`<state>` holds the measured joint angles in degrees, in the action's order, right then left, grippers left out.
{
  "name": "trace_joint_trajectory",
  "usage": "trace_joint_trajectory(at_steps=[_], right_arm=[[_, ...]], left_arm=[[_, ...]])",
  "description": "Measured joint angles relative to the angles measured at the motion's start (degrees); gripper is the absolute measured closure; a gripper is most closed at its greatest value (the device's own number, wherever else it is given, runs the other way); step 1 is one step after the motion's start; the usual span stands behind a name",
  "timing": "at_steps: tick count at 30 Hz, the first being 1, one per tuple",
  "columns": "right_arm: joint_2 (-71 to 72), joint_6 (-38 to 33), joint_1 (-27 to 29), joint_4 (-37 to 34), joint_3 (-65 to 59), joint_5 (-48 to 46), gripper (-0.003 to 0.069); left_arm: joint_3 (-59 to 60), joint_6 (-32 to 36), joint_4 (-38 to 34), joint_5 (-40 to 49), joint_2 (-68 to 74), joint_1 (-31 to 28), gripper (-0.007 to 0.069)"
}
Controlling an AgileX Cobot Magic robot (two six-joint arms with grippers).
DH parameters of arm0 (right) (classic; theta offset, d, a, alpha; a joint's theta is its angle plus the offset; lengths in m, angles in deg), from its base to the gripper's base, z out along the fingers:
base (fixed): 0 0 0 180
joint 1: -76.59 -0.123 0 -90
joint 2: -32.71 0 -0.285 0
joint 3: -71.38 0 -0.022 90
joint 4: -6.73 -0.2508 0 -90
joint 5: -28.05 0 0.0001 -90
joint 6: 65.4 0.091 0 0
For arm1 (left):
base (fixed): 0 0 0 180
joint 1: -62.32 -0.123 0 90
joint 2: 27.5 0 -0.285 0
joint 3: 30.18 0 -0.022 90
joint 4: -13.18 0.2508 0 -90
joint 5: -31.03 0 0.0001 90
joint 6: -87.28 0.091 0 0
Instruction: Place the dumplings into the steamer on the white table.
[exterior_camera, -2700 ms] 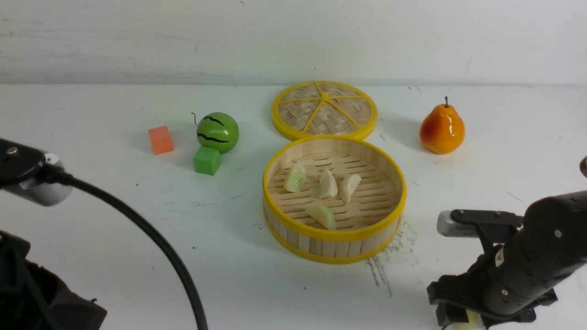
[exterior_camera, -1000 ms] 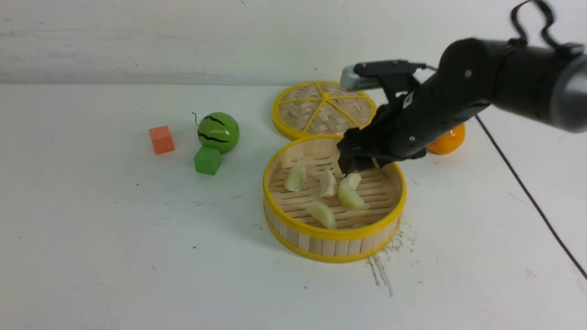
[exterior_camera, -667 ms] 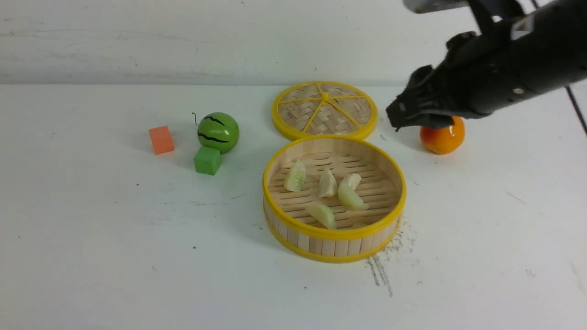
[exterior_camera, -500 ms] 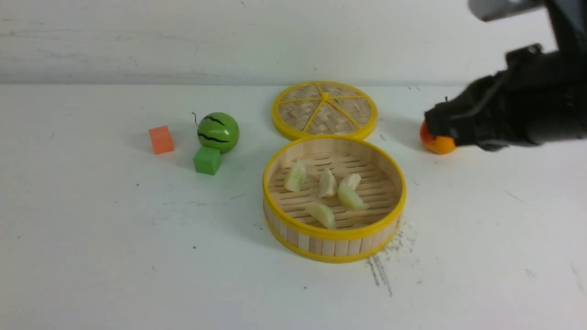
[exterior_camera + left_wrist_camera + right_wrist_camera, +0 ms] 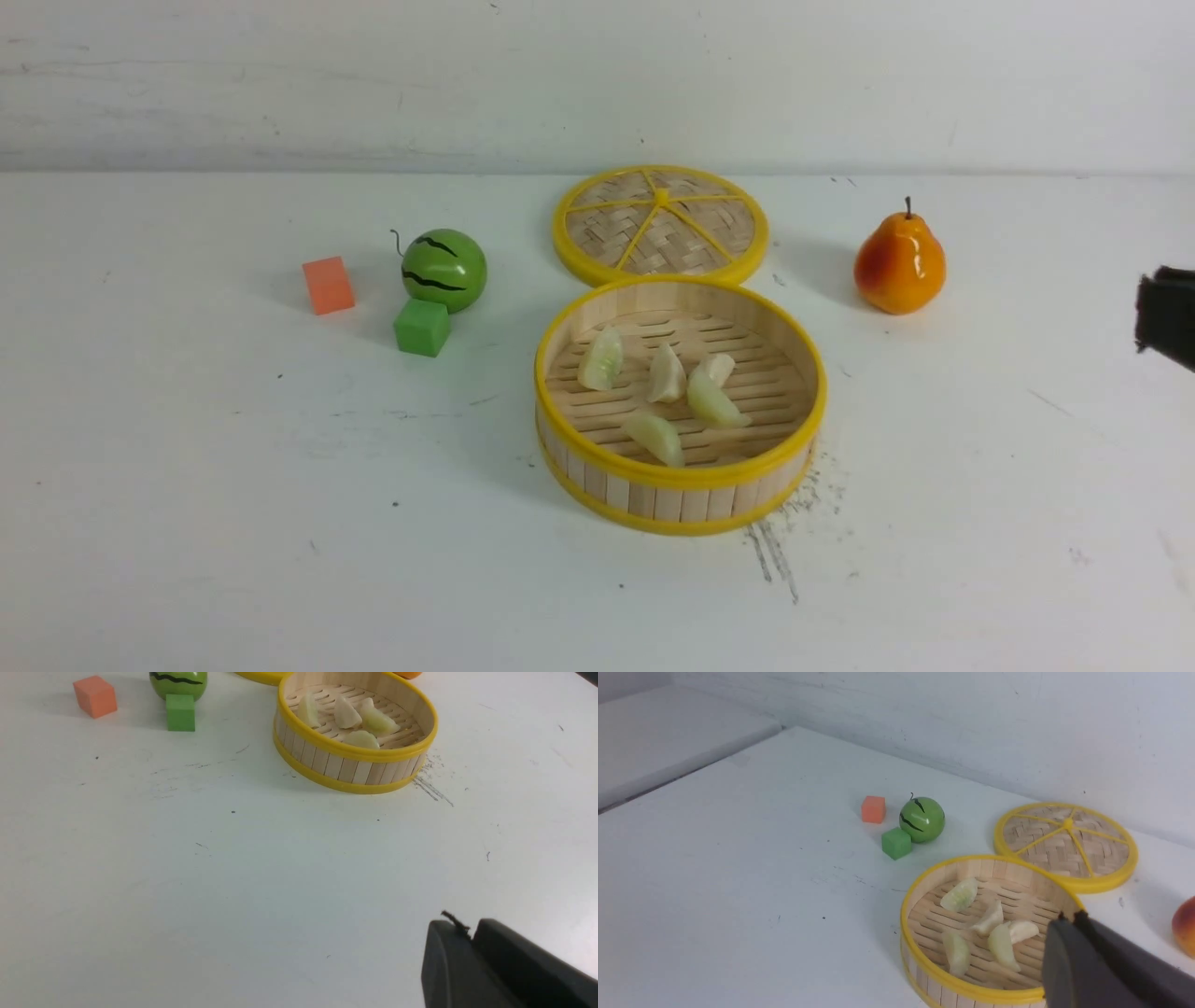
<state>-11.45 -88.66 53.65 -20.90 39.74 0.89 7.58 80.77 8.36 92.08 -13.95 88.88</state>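
Five dumplings lie on the slatted floor of the steamer, which stands on the white counter just near of its lid; none shows outside it, so the task looks complete. The right hand, at the far right edge, is clenched on nothing; the left hand appears nearly closed and empty

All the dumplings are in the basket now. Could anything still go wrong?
Maybe. One of the dumplings leans on another in the steamer, so a bump could make it slide. The lid lies touching the steamer's far rim, so lifting it carelessly might nudge the basket. The right gripper hangs shut well clear of the steamer's rim but could clip it if it swings low.
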Motion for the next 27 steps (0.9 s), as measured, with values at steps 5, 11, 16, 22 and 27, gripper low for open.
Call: trace_joint_trajectory(at_steps=[5,11,16,22,27], right_arm=[[1.4,0.0,0.0,0.0,-0.1,-0.4,0.0677],[1.5,0.0,0.0,0.0,-0.3,-0.6,0.0674],[3.5,-0.5,0.0,2.0,-0.4,-4.3,0.0678],[7.8,6.1,0.0,9.3,-7.1,-0.4,0.0680],[17.3,20.7,3.1,16.5,-20.7,11.3,0.0680]], left_arm=[[0.0,0.0,0.0,0.0,0.0,0.0,0.0555],[0.0,0.0,0.0,0.0,0.0,0.0,0.0553],[0.0,0.0,0.0,0.0,0.0,0.0,0.0548],[0.0,0.0,0.0,0.0,0.0,0.0,0.0541],[0.0,0.0,0.0,0.0,0.0,0.0,0.0535]])
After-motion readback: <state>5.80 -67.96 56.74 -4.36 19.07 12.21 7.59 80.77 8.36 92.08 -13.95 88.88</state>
